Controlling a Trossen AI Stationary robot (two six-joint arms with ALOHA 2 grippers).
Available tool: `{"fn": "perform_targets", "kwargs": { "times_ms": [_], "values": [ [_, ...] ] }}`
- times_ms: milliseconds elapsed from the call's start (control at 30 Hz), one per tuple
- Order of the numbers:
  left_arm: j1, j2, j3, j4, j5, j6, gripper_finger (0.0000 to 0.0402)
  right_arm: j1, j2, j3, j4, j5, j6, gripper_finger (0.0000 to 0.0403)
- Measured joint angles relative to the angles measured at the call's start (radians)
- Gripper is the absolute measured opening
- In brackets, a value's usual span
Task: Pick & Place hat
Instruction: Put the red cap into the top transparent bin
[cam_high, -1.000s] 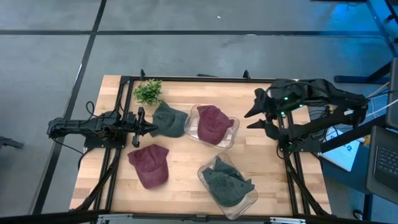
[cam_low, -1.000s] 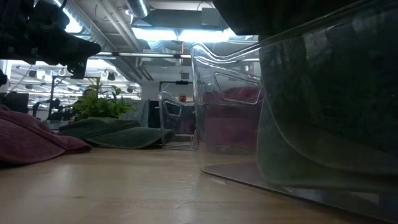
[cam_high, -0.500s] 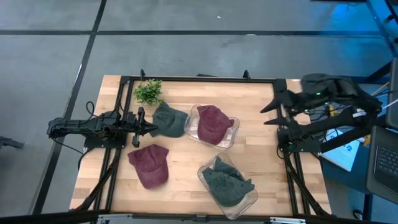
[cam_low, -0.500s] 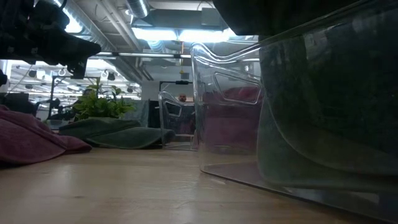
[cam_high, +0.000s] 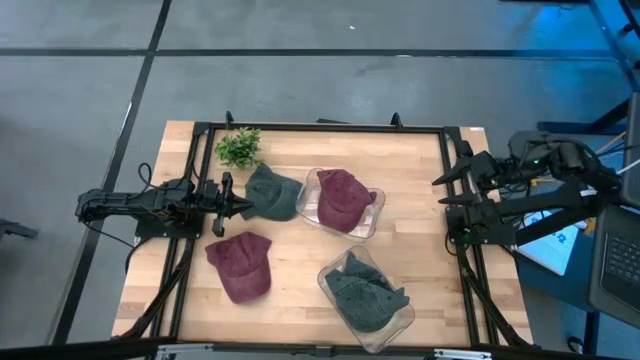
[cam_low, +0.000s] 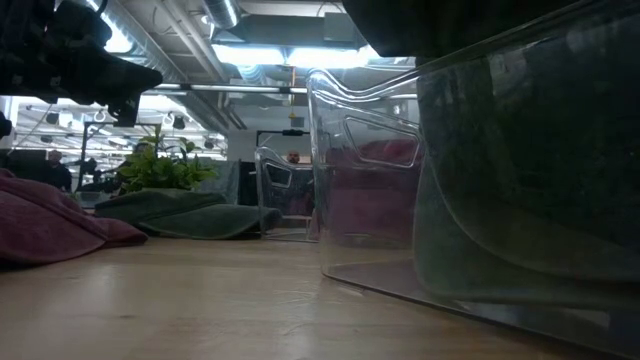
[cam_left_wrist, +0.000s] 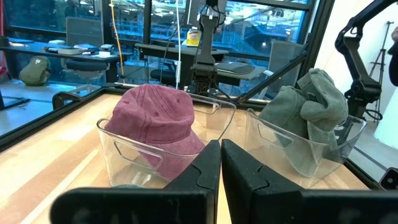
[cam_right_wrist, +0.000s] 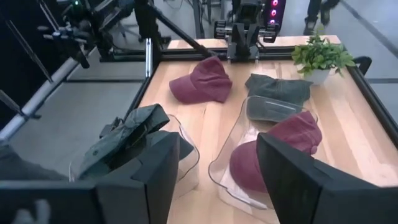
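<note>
Four soft cloth caps on the pale wooden table (cam_high: 300, 290): a loose maroon cotton cap (cam_high: 240, 266) lying flat toward the near left, a loose grey-green cotton cap (cam_high: 272, 192) crumpled near the small green potted plant (cam_high: 238, 148), a second maroon cap (cam_high: 343, 197) seated in a clear plastic tub (cam_high: 372, 215) at the middle, a second grey-green cap (cam_high: 364, 294) heaped in another clear tub (cam_high: 400, 318) nearer the front. Left gripper (cam_high: 236, 207) well above the table, fingers pressed together on nothing, tip near the loose grey-green cap. Right gripper (cam_high: 450, 190) out at the table's right edge, well apart from every cap, fingers about half open and empty. Likely handling: light, limp fabric, prone to fold and sag when lifted, not fragile, not slippery. Best hold probably a pinch on the stiffer brim or a bunched ridge of the crown, taken from above, fingers opened first.
</note>
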Motion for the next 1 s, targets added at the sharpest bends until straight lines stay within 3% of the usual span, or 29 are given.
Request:
{"fn": "perform_targets", "kwargs": {
  "times_ms": [333, 1000],
  "values": [
    [0.0, 0.0, 0.0, 0.0, 0.0, 0.0, 0.001, 0.0, -0.193, -0.214, 0.094, 0.0, 0.031, 0.0213],
    [0.0, 0.0, 0.0, 0.0, 0.0, 0.0, 0.0013, 0.0, -0.448, -0.369, 0.104, 0.0, 0.059, 0.0213]
  ]
}}
